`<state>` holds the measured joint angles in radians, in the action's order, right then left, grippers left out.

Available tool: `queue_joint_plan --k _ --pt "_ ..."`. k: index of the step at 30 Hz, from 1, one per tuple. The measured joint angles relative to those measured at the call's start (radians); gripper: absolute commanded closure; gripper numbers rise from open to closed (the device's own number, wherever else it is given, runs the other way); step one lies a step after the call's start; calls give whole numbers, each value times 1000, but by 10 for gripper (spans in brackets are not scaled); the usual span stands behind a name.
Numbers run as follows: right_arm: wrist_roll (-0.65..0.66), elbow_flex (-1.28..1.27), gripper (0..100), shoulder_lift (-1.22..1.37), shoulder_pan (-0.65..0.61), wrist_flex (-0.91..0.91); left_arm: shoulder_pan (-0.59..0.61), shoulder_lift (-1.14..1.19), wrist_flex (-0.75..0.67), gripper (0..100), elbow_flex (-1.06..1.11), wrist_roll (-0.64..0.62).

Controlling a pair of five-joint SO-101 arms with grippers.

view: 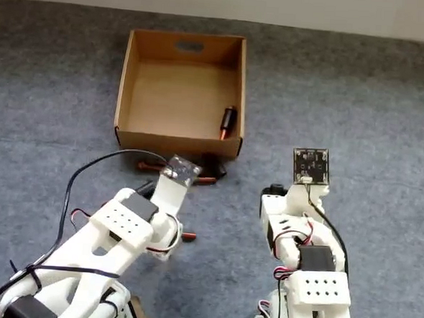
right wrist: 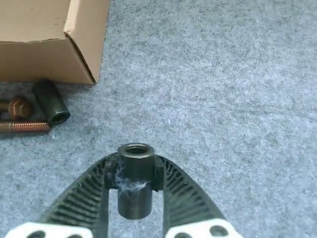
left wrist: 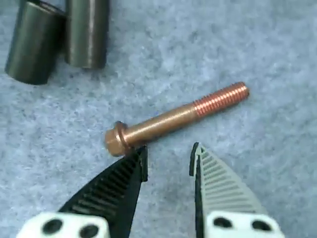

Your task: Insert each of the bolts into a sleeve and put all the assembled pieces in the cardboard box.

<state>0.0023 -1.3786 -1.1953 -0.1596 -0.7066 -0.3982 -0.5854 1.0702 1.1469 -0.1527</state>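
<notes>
Grey carpeted bench [left wrist: 277,59] | left claw [left wrist: 169,148] released, poised just beside copper-coloured threaded bolt [left wrist: 173,119] lying flat | right claw [right wrist: 133,166] clenched on dark metal cylindrical sleeve [right wrist: 134,193] | advice: straddle the shank near its head, close squarely, prevent rolling.

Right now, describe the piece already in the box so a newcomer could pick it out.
Look at the open cardboard box at the far end of the carpet. In its near right corner lies a dark sleeve with a copper bolt end showing. It alone is inside; the loose bolts and sleeves lie on the carpet outside.
</notes>
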Motion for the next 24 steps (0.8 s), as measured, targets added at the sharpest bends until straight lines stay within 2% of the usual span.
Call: queue_joint_plan --k 4,11,16,24 --pt "0 0 992 0 0 0 3 0 -20 835 0 -52" --pt "0 0 992 0 0 0 3 0 -133 833 0 -227" --pt "0 0 992 0 5 0 3 0 -160 763 0 -370" --pt "0 0 992 0 5 0 40 0 -163 765 0 -460"
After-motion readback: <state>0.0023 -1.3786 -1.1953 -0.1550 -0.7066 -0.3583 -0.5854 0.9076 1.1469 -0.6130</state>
